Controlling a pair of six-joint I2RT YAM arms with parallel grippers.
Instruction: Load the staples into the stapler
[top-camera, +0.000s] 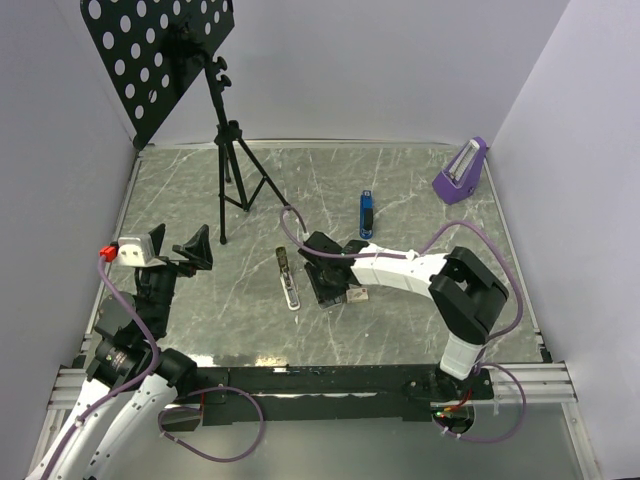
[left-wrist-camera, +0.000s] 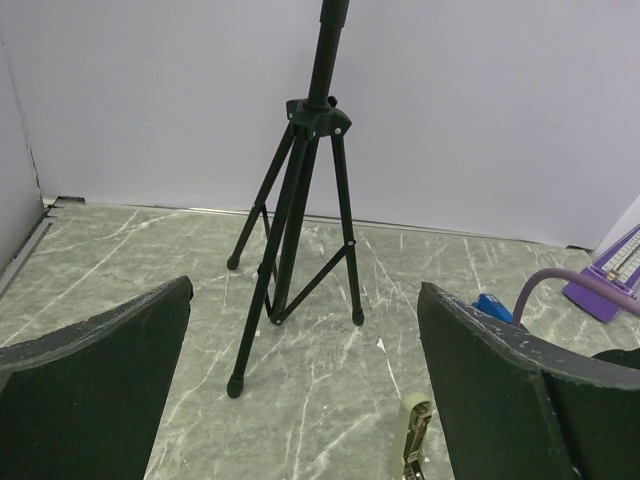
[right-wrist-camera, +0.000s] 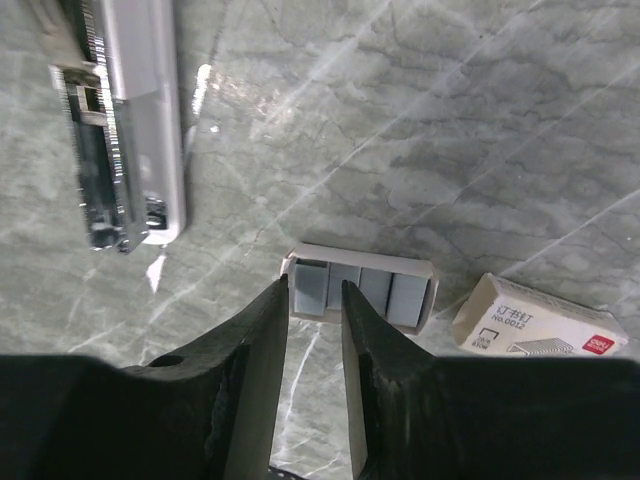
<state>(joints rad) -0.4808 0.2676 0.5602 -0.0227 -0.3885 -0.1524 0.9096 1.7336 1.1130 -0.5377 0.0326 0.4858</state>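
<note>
Behind the stapler (top-camera: 288, 278) stands a tripod (top-camera: 235, 170).

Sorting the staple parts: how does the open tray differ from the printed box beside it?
The tray is open, showing grey staple strips; the box shows only printed sides. The tray lies at the right gripper's fingertips; the box lies tilted, apart. Both are small, pale cardboard on the table.

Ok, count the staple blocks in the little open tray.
4 staple blocks side by side in the tray: the leftmost shows between the fingertips of the right hand, three more run toward the box. Others may hide beneath.
</note>
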